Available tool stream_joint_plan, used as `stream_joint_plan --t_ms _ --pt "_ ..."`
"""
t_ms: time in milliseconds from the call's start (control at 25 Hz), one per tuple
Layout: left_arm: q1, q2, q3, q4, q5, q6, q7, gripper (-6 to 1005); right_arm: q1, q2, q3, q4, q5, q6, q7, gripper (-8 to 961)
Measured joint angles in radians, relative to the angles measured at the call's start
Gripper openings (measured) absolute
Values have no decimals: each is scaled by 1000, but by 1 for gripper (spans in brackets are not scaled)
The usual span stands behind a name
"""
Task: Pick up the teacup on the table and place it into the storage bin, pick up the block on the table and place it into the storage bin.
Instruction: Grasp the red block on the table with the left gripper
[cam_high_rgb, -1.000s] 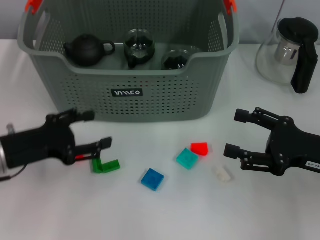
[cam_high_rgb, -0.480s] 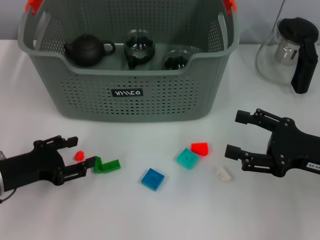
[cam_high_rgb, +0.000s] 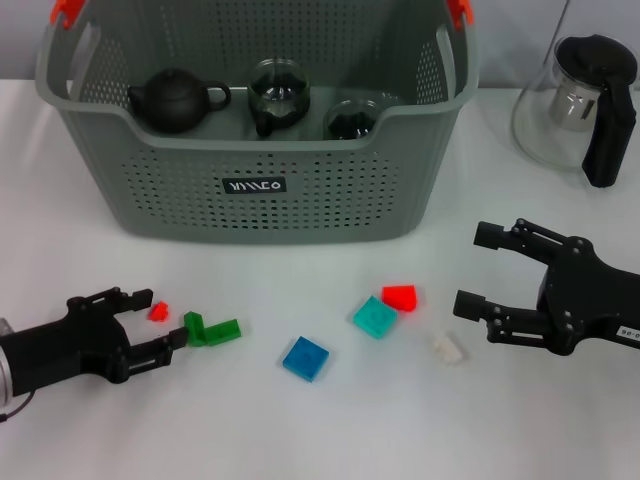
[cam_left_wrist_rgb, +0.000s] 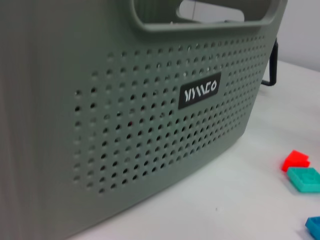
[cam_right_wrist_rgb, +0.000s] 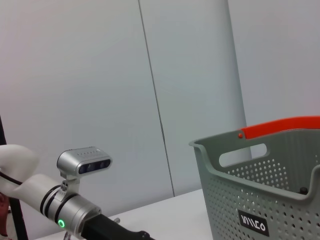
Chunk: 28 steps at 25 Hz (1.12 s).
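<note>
I find the storage bin (cam_high_rgb: 260, 190) at the far middle of the table (cam_high_rgb: 330, 440), already holding a dark teapot (cam_high_rgb: 175, 98) and two glass vessels (cam_high_rgb: 278, 95); no teacup remains on the table that I can see, so I judge the block step to be in hand. The blocks lie scattered in front of the bin: a small red block (cam_high_rgb: 158, 312) and a green block (cam_high_rgb: 210, 329) on the left, a blue block (cam_high_rgb: 305, 358), a teal block (cam_high_rgb: 375, 317) touching a red wedge (cam_high_rgb: 399, 297) in the middle, and a white block (cam_high_rgb: 448, 347) on the right. My left gripper (cam_high_rgb: 150, 322) sits low at the table's left with fingers spread, the small red block between them and the green block just beside its lower finger. My right gripper (cam_high_rgb: 475, 270) hangs near the white block, fingers likewise spread and holding nothing. To do this well, I would centre the left fingers on one block only, keeping the neighbour outside the closing path, close squarely on flat faces, then lift clear above the bin's rim before crossing. A glass pitcher (cam_high_rgb: 578, 105) stands far right, well apart.
</note>
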Motion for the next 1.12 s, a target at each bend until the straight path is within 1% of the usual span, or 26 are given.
stream_joint_plan --t_ms 480,840,1120 --pt "-1 -1 2 -27 19 4 -1 750 0 -1 1 0 0 7 1 947" --pt "-8 -1 2 -27 16 55 -16 751 8 -2 1 0 0 8 3 947" --pt "-15 3 -40 -15 5 23 -7 745 6 -3 1 0 0 11 3 946"
